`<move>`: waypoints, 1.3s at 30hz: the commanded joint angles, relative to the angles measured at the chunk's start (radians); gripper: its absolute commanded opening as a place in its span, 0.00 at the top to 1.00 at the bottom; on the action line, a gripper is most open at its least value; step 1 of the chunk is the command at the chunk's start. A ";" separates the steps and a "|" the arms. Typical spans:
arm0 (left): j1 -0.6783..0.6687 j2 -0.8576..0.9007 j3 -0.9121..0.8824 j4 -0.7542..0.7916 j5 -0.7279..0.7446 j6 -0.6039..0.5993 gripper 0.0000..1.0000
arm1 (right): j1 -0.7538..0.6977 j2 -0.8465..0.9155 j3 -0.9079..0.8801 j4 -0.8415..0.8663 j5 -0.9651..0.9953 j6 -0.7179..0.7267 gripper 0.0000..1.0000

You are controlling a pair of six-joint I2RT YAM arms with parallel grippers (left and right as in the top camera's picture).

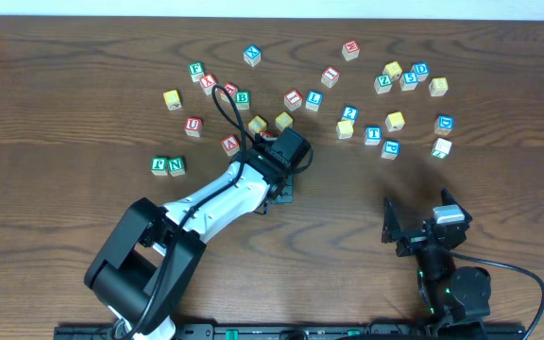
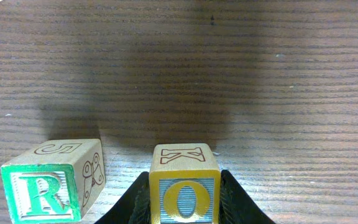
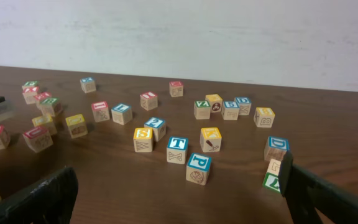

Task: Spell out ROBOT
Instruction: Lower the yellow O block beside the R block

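The left gripper is clamped on the O block, with one black finger pressed to each side of it. The block's blue-framed yellow O faces the wrist camera and a K shows on its top face. The left wrist view does not show whether the block sits on the desk or hangs just above it. Just to its left, across a narrow gap, the R block stands on the wood, turned slightly, its green-framed R toward the camera. From overhead the left arm reaches from the front left edge to the middle of the desk. Its gripper is on the near side of the scatter of loose blocks and covers the O block. The B block lies up and to the left of that gripper among the loose ones, and the T block lies well apart to the right. The right gripper hovers by the front right edge, its jaws spread wide and holding nothing, with the T block ahead of it
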 commanded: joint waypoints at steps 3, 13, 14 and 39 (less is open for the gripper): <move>0.020 0.048 -0.050 0.004 0.024 0.040 0.93 | -0.009 -0.002 -0.002 -0.005 0.008 0.010 0.01; 0.062 0.048 -0.064 0.027 0.025 0.070 0.93 | -0.009 -0.002 -0.002 -0.005 0.008 0.010 0.01; 0.062 0.048 -0.064 0.024 0.025 0.070 0.93 | -0.009 -0.002 -0.001 -0.005 0.008 0.010 0.01; 0.062 0.048 -0.076 -0.032 -0.006 -0.004 0.93 | -0.009 -0.002 -0.002 -0.005 0.008 0.010 0.01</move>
